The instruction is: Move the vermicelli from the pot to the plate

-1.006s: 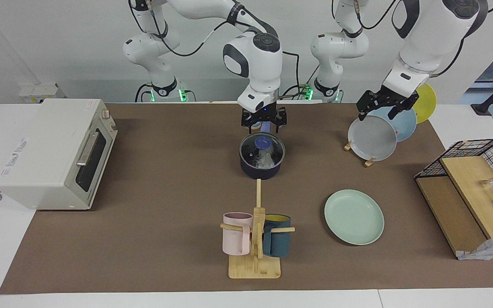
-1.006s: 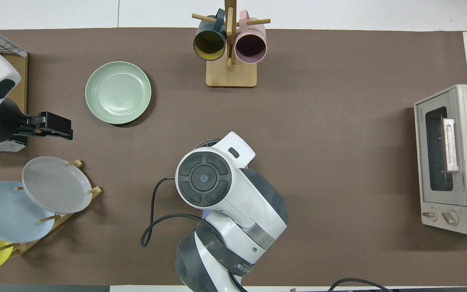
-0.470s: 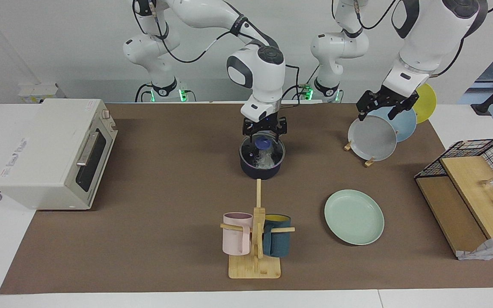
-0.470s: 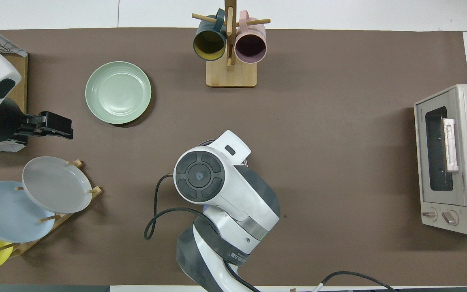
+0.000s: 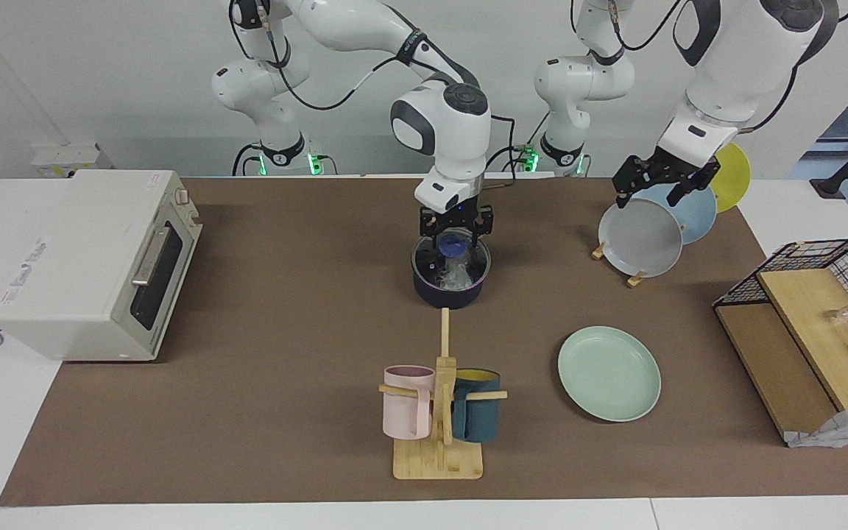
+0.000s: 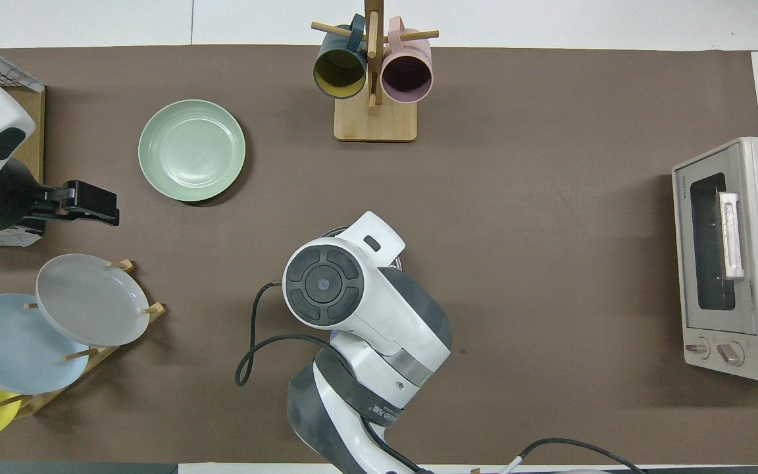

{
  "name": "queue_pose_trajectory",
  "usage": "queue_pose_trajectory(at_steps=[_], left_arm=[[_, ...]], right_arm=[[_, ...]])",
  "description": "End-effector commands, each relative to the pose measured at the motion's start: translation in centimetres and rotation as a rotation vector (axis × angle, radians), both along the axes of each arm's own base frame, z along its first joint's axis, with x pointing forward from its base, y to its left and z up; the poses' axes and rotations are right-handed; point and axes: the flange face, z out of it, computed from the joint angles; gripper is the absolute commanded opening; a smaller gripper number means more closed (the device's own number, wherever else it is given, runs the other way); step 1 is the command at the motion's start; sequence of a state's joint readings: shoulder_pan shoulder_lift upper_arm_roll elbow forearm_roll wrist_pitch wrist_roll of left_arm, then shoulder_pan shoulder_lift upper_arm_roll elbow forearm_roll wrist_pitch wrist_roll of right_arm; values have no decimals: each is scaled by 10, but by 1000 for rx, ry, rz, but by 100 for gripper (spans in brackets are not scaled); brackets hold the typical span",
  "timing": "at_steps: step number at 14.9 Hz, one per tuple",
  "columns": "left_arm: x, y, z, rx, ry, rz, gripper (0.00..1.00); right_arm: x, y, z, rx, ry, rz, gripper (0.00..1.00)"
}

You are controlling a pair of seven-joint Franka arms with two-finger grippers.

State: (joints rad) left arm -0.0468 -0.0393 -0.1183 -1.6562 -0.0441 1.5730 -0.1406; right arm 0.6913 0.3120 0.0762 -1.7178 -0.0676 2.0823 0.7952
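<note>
The dark navy pot [image 5: 450, 288] stands mid-table, its blue handle [image 5: 456, 240] pointing toward the robots. The white vermicelli [image 5: 456, 274] lies inside it. My right gripper [image 5: 456, 230] is down at the pot's robot-side rim, astride the handle. From overhead the right arm's wrist hides that gripper and nearly all of the pot [image 6: 334, 232]. The mint-green plate [image 5: 609, 373] [image 6: 191, 150] lies bare, farther from the robots and toward the left arm's end. My left gripper [image 5: 658, 185] [image 6: 99, 205] waits open and holds nothing, above the plate rack.
A plate rack [image 5: 637, 278] holds grey, light blue and yellow plates. A mug tree [image 5: 439, 460] with a pink and a navy mug stands farther out than the pot. A toaster oven [image 5: 93, 261] sits at the right arm's end, a wire basket [image 5: 829, 269] at the left arm's.
My right gripper has come down from above the pot's handle to sit astride it, and its jaws look narrower. The left arm, pot and plate have not moved.
</note>
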Motion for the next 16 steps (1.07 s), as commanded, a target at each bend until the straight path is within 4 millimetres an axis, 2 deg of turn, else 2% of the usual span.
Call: queue_pose_trajectory(at_steps=[1, 6, 11, 13, 16], left_arm=[[-5, -1, 0, -14, -9, 5, 100], [-5, -1, 0, -14, -9, 3, 100], [-5, -6, 0, -36, -5, 4, 100], [-6, -6, 0, -36, -5, 3, 100], [-5, -8, 0, -37, -11, 2, 100]], right_arm=[[-2, -1, -3, -10, -20, -4, 76], [-1, -1, -2, -9, -22, 1, 62], [3, -2, 4, -11, -23, 0, 59], [7, -5, 16, -18, -19, 4, 57], [16, -15, 55, -37, -12, 23, 56]])
